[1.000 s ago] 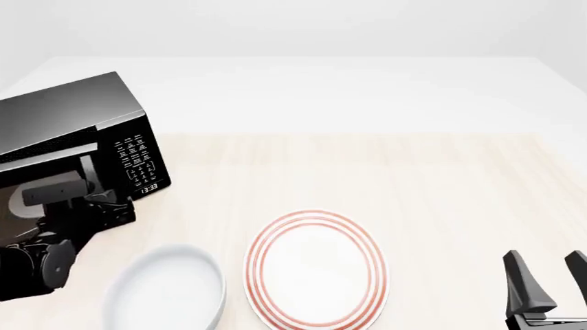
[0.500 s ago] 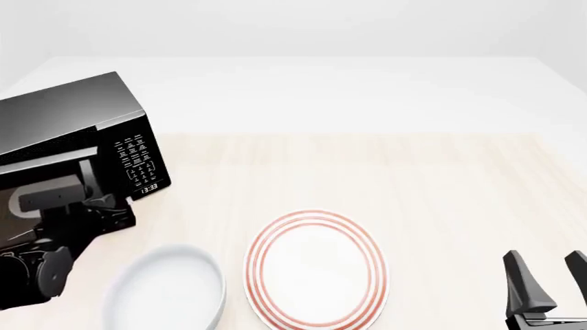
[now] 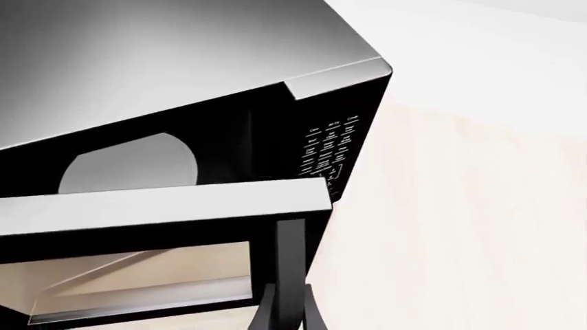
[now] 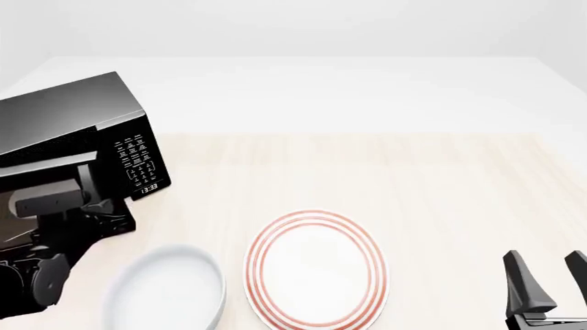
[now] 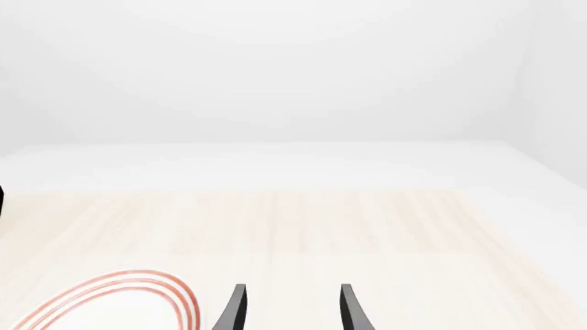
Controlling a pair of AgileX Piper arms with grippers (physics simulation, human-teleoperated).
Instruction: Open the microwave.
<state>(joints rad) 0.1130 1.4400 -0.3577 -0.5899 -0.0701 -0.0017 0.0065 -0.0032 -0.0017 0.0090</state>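
Microwave (image 4: 82, 137) at desk's far-left corner, door (image 3: 156, 210) partly swung out: opening step in hand. Left gripper (image 3: 284, 313) clenched on door's handle (image 3: 290, 265); right gripper (image 4: 548, 283) released, idle at near-right edge. Next, likely a further outward pull along the door's arc.

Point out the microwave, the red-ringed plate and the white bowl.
microwave (image 4: 137, 155), front view, on its keypad panel.
red-ringed plate (image 4: 315, 271), front view, on its white centre.
white bowl (image 4: 170, 289), front view, on its inside.
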